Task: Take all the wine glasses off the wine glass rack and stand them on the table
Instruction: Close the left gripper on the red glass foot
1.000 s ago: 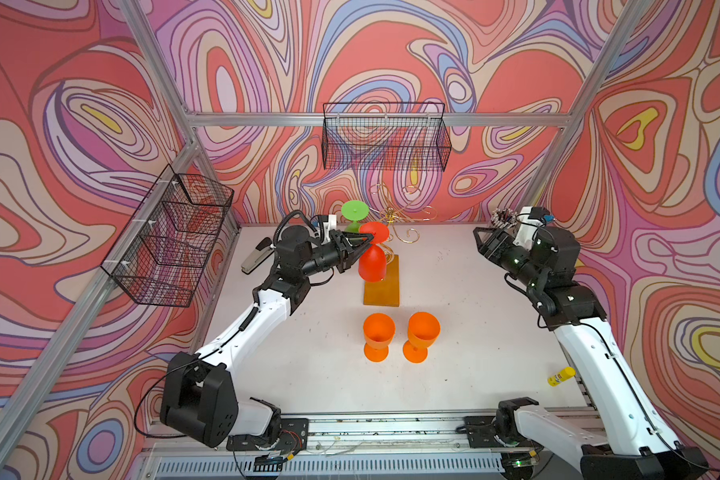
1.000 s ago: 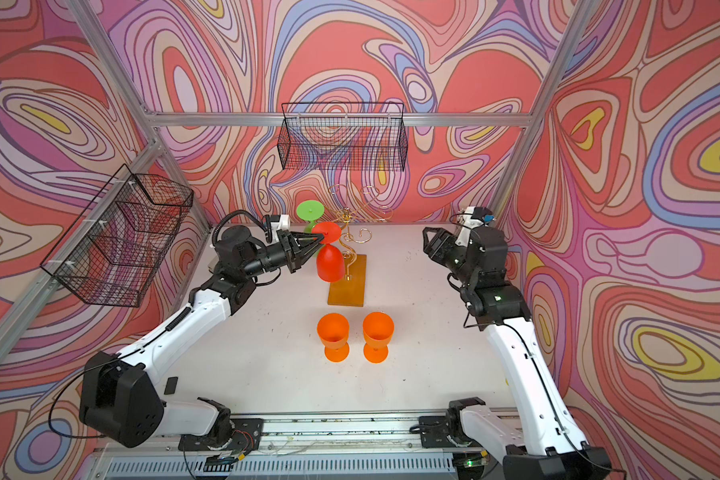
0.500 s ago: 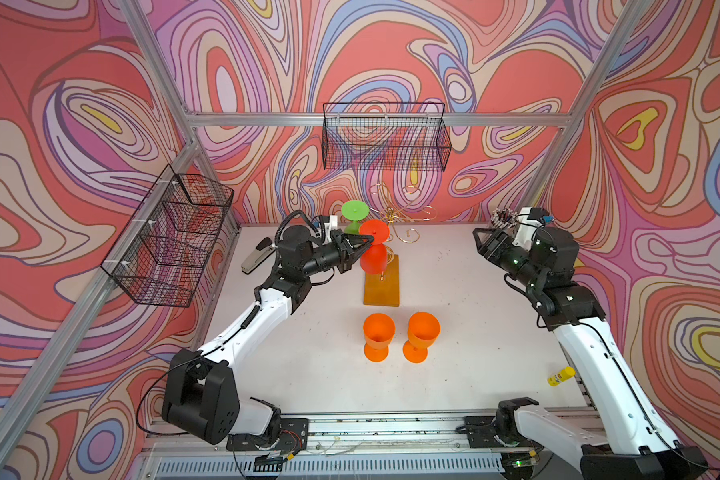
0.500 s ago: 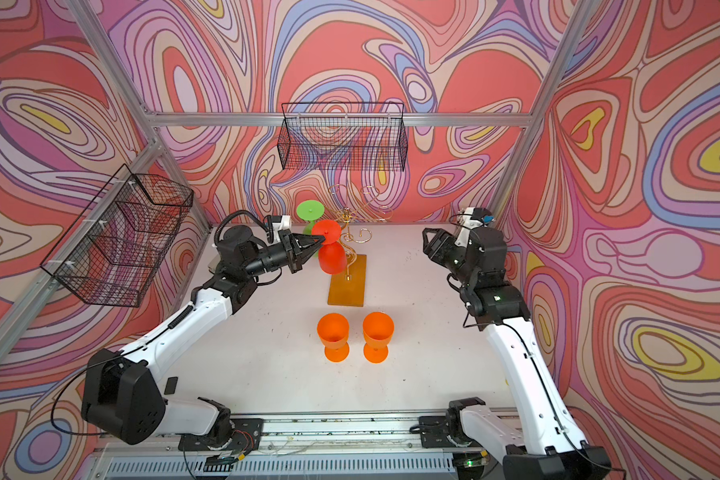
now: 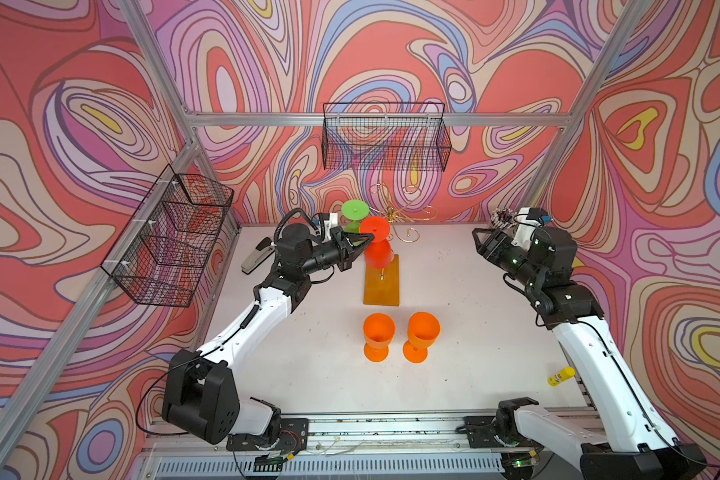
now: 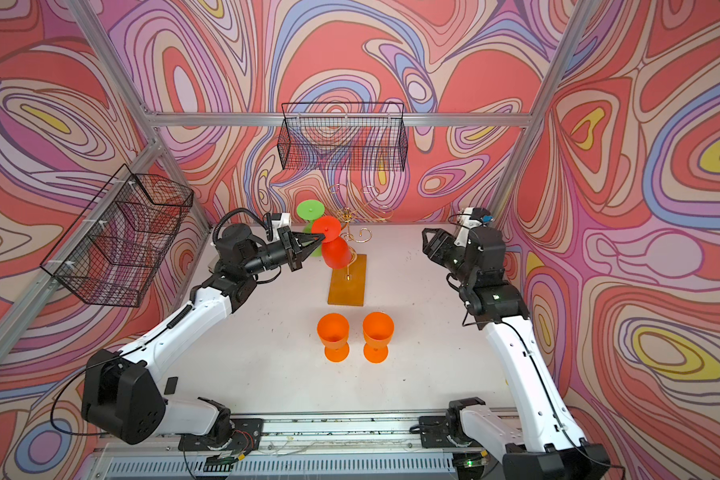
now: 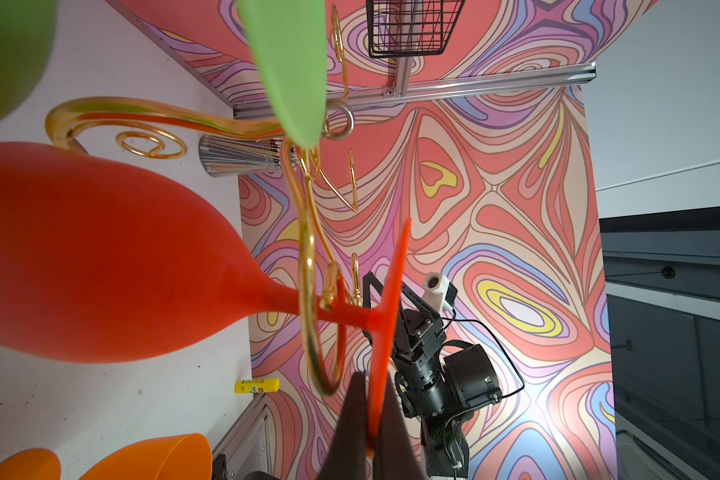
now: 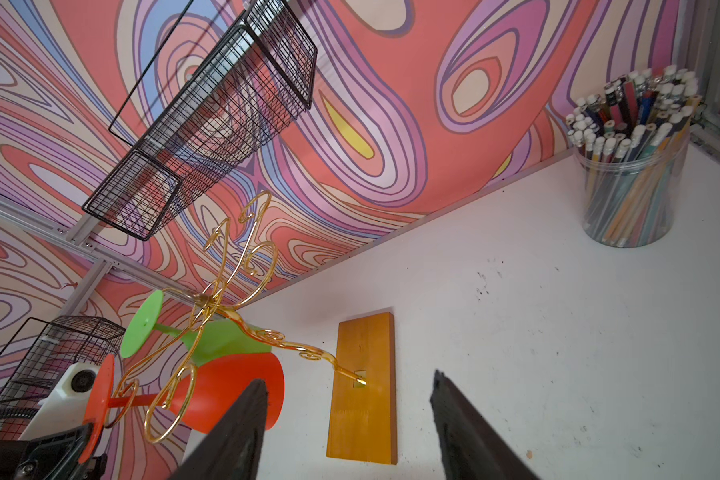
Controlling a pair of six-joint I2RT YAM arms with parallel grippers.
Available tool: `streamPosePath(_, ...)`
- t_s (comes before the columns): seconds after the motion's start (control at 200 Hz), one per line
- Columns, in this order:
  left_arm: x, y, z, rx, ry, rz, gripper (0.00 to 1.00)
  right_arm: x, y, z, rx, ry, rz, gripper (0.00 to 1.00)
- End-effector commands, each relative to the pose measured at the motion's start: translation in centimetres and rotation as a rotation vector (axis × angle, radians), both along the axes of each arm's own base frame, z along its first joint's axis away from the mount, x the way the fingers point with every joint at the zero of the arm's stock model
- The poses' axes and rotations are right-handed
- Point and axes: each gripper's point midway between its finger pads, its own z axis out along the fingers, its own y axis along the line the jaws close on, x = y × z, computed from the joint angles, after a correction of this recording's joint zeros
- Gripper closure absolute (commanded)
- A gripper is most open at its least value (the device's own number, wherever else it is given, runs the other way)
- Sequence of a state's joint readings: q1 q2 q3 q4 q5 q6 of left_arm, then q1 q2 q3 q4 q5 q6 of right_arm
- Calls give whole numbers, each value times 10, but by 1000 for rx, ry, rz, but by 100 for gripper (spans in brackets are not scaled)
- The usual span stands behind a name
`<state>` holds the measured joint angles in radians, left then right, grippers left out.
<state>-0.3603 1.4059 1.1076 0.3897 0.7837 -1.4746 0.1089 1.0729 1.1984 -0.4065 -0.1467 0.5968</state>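
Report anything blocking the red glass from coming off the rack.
Only the rack: its hook curls around the red glass stem. The left tool pinches the foot; the green glass hangs close.

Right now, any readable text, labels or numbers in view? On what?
No text is legible in any view.
Yellow glue stick: printed label with dark and red marks, too small and blurred to read.
Pencils in the clear cup: any print is too small to read.
Red wine glass, green wine glass, orange wine glasses, wine glass rack: no markings visible.
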Motion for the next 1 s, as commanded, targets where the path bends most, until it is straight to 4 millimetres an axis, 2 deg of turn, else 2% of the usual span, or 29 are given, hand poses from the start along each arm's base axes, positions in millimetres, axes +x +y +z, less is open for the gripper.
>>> streamPosePath(0.0, -5, 0, 24, -26, -49, -8, 100, 3, -1, 1, 7, -10, -7, 34)
streamPosePath(0.496, -18, 6, 51, -31, -79, 2, 100, 3, -1, 1, 9, -14, -7, 34)
streamPosePath(0.701, -16, 6, 50, -15, -69, 4, 100, 0, -2, -1, 6, -10, -13, 34)
streamPosePath(0.997, -26, 11, 49, 14, -48, 7, 100, 0, -3, -4, 5, -7, -16, 34)
